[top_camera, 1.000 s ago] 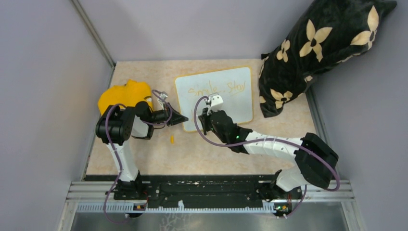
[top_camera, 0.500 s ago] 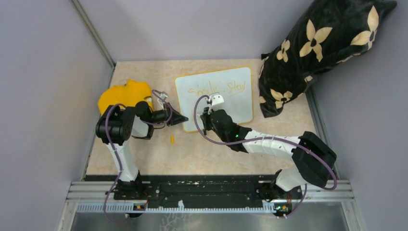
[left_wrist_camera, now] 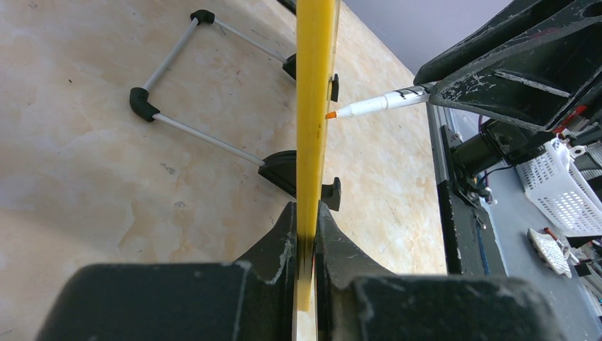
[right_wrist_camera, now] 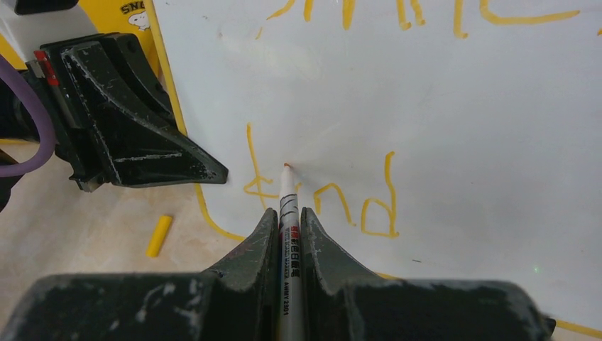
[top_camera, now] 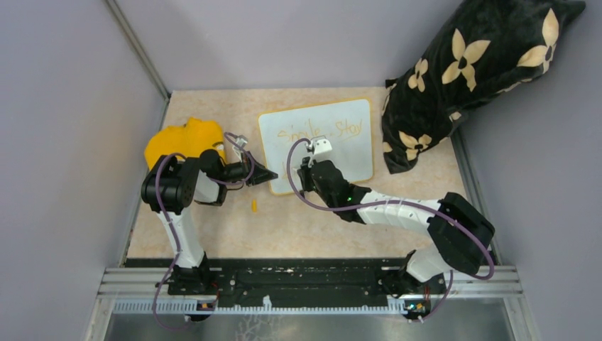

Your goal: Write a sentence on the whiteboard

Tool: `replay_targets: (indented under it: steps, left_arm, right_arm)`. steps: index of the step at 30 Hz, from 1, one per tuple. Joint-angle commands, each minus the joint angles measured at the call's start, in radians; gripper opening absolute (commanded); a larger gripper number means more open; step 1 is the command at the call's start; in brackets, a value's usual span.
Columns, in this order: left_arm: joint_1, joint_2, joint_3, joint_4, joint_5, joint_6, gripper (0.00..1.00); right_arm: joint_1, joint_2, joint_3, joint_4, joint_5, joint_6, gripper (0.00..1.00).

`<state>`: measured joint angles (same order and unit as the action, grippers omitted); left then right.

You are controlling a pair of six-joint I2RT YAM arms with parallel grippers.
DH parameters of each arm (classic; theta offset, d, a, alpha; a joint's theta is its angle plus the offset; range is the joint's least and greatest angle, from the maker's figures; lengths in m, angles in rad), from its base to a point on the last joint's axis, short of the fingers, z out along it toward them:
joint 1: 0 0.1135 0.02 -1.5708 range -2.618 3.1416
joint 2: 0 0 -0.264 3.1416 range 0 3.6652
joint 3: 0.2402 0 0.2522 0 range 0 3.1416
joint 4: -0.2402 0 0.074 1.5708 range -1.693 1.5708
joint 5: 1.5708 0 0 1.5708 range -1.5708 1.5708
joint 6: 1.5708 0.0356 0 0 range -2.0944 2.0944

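Note:
The whiteboard (top_camera: 334,124) stands on the table with a thin yellow frame; its edge (left_wrist_camera: 314,106) shows in the left wrist view. My left gripper (top_camera: 266,174) is shut on the board's lower left frame edge (left_wrist_camera: 307,234). My right gripper (right_wrist_camera: 289,217) is shut on a white marker (right_wrist_camera: 289,234); its orange tip (right_wrist_camera: 287,167) touches the board face (right_wrist_camera: 440,106) within the second line. The sentence reads "Smile, Stay" (top_camera: 319,131) on top and "kind" (right_wrist_camera: 319,195) below, in orange. In the top view my right gripper (top_camera: 307,170) hides the second line.
A yellow marker cap (top_camera: 253,206) lies on the table below the left gripper and shows in the right wrist view (right_wrist_camera: 159,235). A yellow cloth (top_camera: 181,138) lies at the left. A black flowered pillow (top_camera: 468,71) leans at the right. The board's wire stand (left_wrist_camera: 199,85) rests behind it.
My right arm has shifted slightly, the wrist moving a little down the board. The left gripper and the board have not moved.

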<state>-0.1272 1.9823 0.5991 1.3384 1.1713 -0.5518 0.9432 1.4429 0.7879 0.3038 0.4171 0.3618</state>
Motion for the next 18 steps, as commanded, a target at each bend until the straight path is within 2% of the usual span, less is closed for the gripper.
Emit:
replay_targets:
  steps: [1, 18]
  left_arm:
    - [0.003, 0.039, 0.007, -0.071, -0.042, 0.011, 0.00]
    - [0.003, 0.039, 0.008, -0.072, -0.042, 0.009, 0.00]
  right_arm:
    - [-0.021, 0.004, 0.035, 0.022, 0.017, 0.017, 0.00]
    - [-0.032, -0.027, -0.001, 0.005, 0.023, 0.034, 0.00]
